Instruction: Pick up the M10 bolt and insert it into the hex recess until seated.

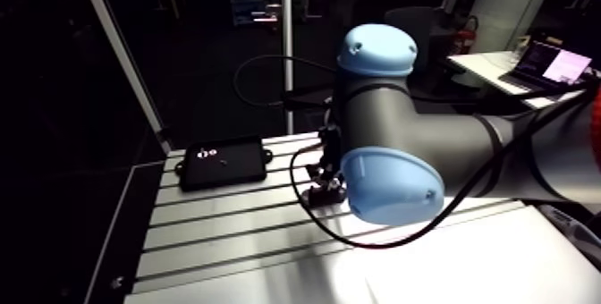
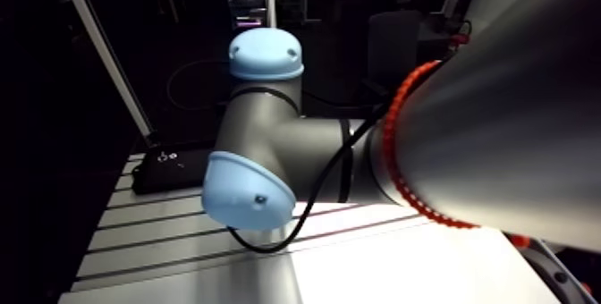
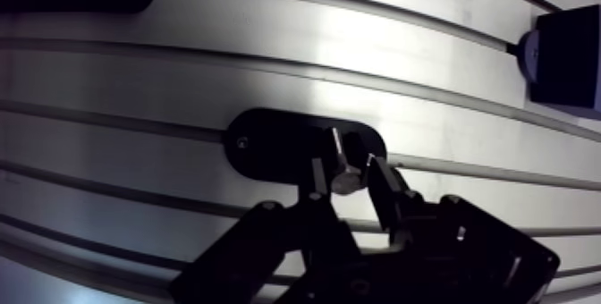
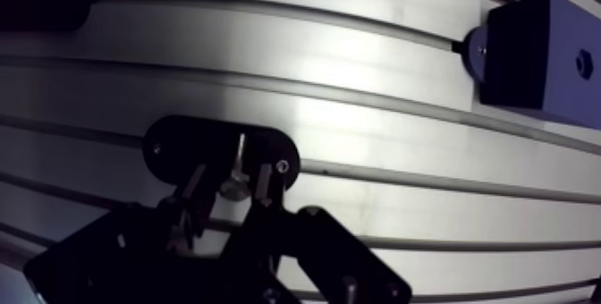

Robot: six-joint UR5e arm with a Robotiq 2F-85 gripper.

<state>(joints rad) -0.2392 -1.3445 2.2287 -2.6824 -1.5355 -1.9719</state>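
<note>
In the wrist view my gripper (image 3: 345, 175) is open around a silver M10 bolt (image 3: 338, 151), with its head between the two fingertips. The shank points away from the fingers and lies over a black oval plate (image 3: 273, 142) bolted to the slotted table. I cannot make out a hex recess in that plate; the bolt and fingers cover its middle. In the arm view the gripper (image 1: 324, 181) hangs low over the same small black plate (image 1: 315, 197), half hidden behind the arm's blue elbow cap.
A black block (image 4: 537, 53) with a flat face is mounted on the table ahead and to the side of the gripper. A flat black box (image 1: 224, 163) lies at the table's far left. The table's (image 3: 268, 48) slots run crosswise under the gripper.
</note>
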